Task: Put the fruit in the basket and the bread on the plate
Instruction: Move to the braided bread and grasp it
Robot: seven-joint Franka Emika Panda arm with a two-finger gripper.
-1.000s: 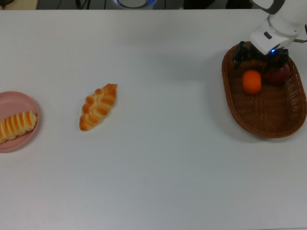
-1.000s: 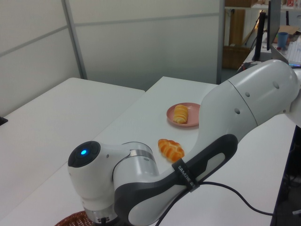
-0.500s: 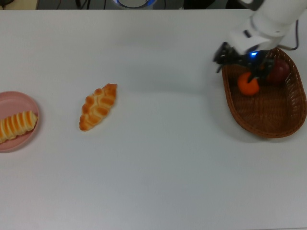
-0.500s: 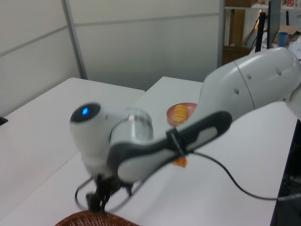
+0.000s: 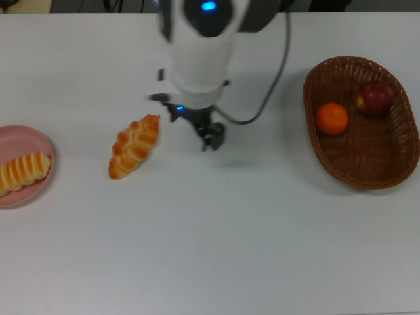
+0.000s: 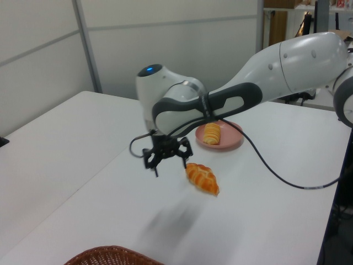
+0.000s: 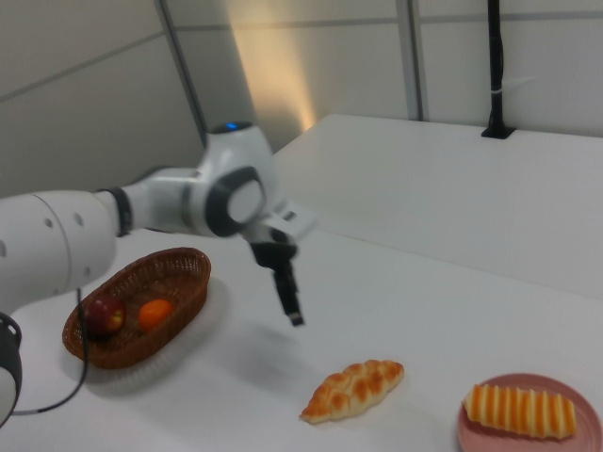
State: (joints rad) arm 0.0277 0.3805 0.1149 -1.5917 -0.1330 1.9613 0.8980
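Observation:
My gripper [image 5: 195,128] hangs open and empty above the table, just to the top view's right of the braided bread [image 5: 134,146]. The left view shows the gripper [image 6: 170,165] up off the table beside that pastry [image 6: 202,178]. The striped loaf [image 5: 23,172] lies on the pink plate [image 5: 29,134] at the top view's far left. In the wicker basket [image 5: 361,157] at the top view's right lie the tangerine [image 5: 331,119] and the dark red fruit [image 5: 375,100]. The right view has the gripper [image 7: 294,315] between the basket [image 7: 160,273] and the braided bread [image 7: 352,390].
The white arm reaches in from the top view's upper edge, with a black cable [image 5: 275,72] looping beside it. A second white table [image 6: 49,138] stands beyond a gap at the left view's left.
The gripper has left the basket and swung across the table towards the top view's left, ending beside the braided bread. The tangerine and red fruit stay in the basket.

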